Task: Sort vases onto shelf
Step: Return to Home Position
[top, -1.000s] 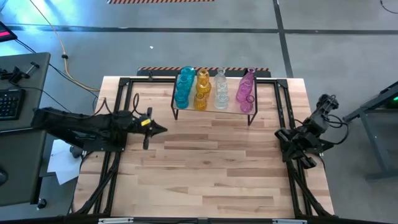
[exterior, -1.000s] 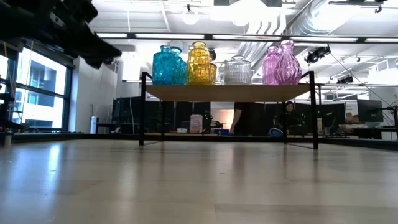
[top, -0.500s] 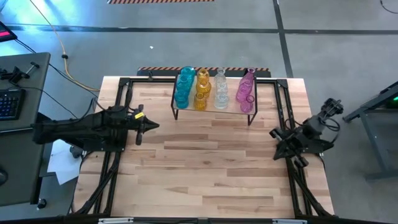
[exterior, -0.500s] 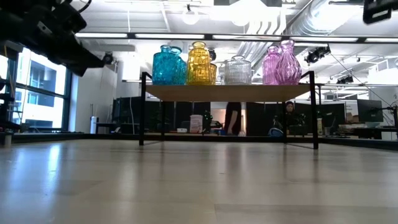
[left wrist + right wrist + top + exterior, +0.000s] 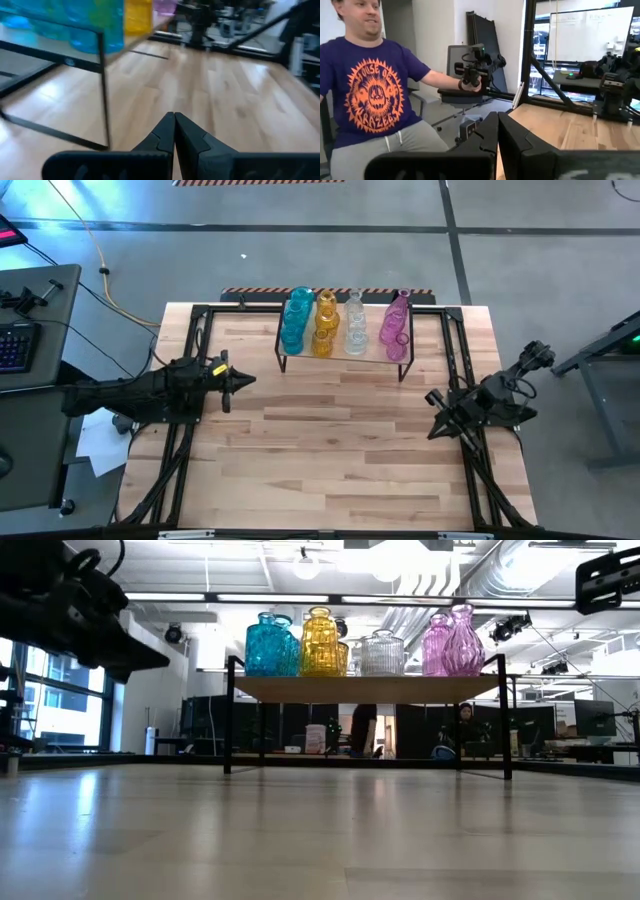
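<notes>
Vases looked like fragile, slick glass, best taken at the narrow necks; left gripper and right gripper sat pinched together, empty.

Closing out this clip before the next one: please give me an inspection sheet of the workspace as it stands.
Surface: wooden tabletop, bare boards in front of the shelf.
Job's things: shelf at the far edge; teal vases, yellow vases, clear vases and pink vases stand on it in columns by colour.
Clutter: nothing seen on the tabletop.
Grippers: left gripper shut, empty, over the left side; right gripper shut, empty, at the right edge.
Cables: orange cable on the floor beyond the table.
Surroundings: seated person beside the table; keyboard on a side desk; papers on the floor.
</notes>
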